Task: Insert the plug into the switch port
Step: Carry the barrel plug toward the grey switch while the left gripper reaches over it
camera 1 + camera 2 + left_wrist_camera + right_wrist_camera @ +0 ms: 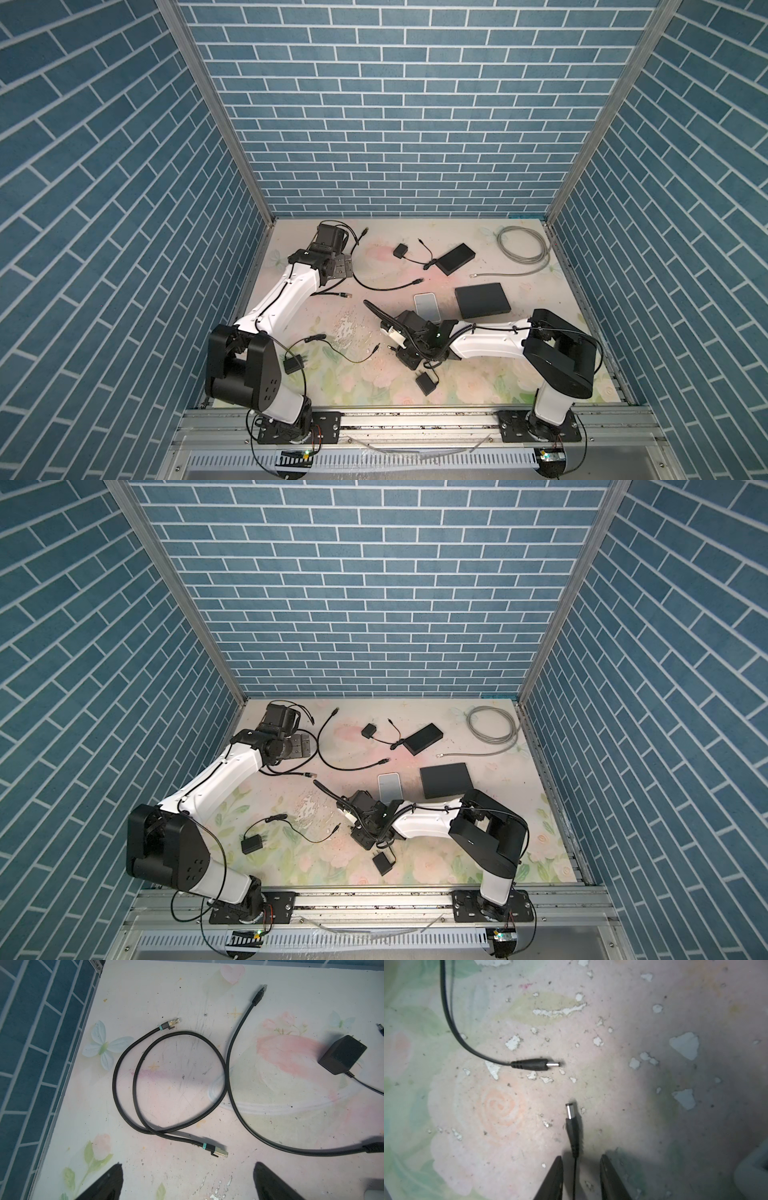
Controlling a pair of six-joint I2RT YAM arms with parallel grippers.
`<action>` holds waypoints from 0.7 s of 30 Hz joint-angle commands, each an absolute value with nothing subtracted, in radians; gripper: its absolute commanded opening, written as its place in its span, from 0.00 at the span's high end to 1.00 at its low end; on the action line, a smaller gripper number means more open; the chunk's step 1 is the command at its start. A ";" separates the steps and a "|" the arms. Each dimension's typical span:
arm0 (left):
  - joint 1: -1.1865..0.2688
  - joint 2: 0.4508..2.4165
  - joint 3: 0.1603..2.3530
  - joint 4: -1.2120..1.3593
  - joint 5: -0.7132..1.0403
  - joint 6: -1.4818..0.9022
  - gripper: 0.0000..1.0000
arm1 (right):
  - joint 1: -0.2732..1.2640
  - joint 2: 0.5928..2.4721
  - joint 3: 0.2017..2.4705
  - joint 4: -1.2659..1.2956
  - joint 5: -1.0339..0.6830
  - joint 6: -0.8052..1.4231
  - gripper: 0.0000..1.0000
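Right jaws partly open, straddling the thin cord (574, 1169), gripping nothing. Barrel plug (571, 1112) lies loose on the desk (654, 1105) just ahead. Left jaws wide open, empty. Risks: closing here pinches cord, so the plug flops and misses the port. Second plug (537, 1064) nearby invites a mix-up.

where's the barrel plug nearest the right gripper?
Right wrist view: barrel plug lies just ahead of the right gripper, cable running between its open jaws; second plug sits apart.
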State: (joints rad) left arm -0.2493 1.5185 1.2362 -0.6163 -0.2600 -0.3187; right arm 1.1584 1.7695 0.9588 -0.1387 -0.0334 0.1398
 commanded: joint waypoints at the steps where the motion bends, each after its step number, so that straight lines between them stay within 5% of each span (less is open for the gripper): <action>1: -0.236 1.522 1.221 -0.635 -0.260 -0.327 0.02 | 1.175 1.796 0.998 -0.118 -0.052 0.101 0.67; 5: -0.236 1.526 1.220 -0.635 -0.256 -0.326 0.02 | 1.183 1.820 1.018 -0.117 -0.045 0.098 0.69; 14: -0.236 1.518 1.211 -0.630 -0.263 -0.317 0.02 | 1.187 1.823 0.988 -0.137 0.021 0.081 1.00; 21: -0.280 1.533 1.225 -0.606 -0.232 -0.276 0.05 | 1.174 1.645 1.000 -0.164 0.065 0.073 1.00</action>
State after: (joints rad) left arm -0.2481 1.5188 1.2247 -0.6155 -0.2512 -0.3119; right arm 1.1816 1.7592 0.9936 -0.1360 0.0284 0.0994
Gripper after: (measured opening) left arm 0.954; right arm 0.058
